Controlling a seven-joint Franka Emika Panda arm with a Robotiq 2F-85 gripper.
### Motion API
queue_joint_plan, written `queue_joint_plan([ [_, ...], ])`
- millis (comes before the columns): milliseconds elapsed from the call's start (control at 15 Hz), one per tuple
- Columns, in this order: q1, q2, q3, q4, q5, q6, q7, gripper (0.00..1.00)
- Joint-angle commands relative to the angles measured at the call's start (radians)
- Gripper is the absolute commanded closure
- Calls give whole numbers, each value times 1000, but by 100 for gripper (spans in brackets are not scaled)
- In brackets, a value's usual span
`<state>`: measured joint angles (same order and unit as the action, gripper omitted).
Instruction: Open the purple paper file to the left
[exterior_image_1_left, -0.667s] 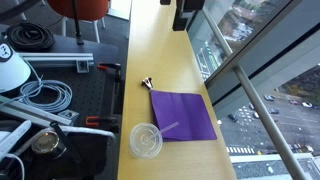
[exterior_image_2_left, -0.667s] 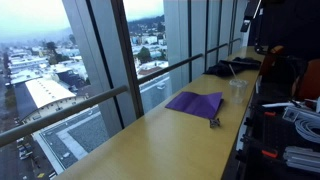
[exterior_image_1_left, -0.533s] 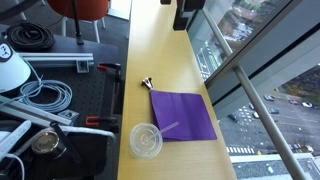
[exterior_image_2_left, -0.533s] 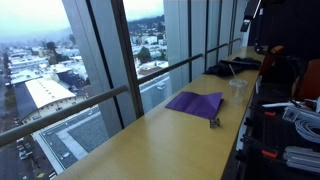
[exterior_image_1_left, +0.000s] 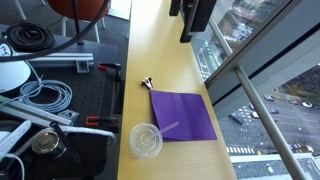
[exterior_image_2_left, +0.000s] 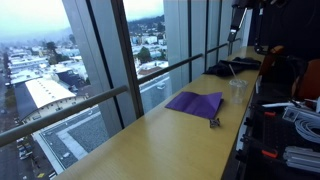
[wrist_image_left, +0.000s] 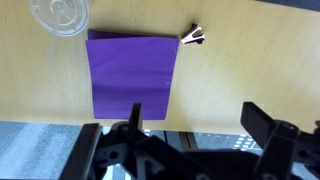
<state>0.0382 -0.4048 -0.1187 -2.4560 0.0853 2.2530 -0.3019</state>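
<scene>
The purple paper file (exterior_image_1_left: 182, 114) lies flat and closed on the long wooden table (exterior_image_1_left: 165, 55). It also shows in an exterior view (exterior_image_2_left: 195, 102) and in the wrist view (wrist_image_left: 131, 75). My gripper (wrist_image_left: 198, 118) is open and empty, high above the table, with the file below and ahead of its fingers. In an exterior view the gripper (exterior_image_1_left: 192, 20) hangs at the top, far from the file.
A clear round plastic cup stands at the file's corner; it also shows in the wrist view (wrist_image_left: 61, 15). A small staple remover (exterior_image_1_left: 147, 83) lies beside the file. Window glass and a railing (exterior_image_1_left: 245, 80) run along the table. Cables (exterior_image_1_left: 45, 95) lie on the dark bench.
My gripper has moved down and further into the exterior view from the top edge. The file, cup and staple remover have not moved.
</scene>
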Motion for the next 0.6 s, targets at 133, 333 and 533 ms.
queue_joint_plan([
  [133,-3,326,-51,241,116,42,-117,0],
  [333,-55,498,-53,417,174,-19,-164,0],
  [533,-143,673,-34,592,197,-112,-194,0],
])
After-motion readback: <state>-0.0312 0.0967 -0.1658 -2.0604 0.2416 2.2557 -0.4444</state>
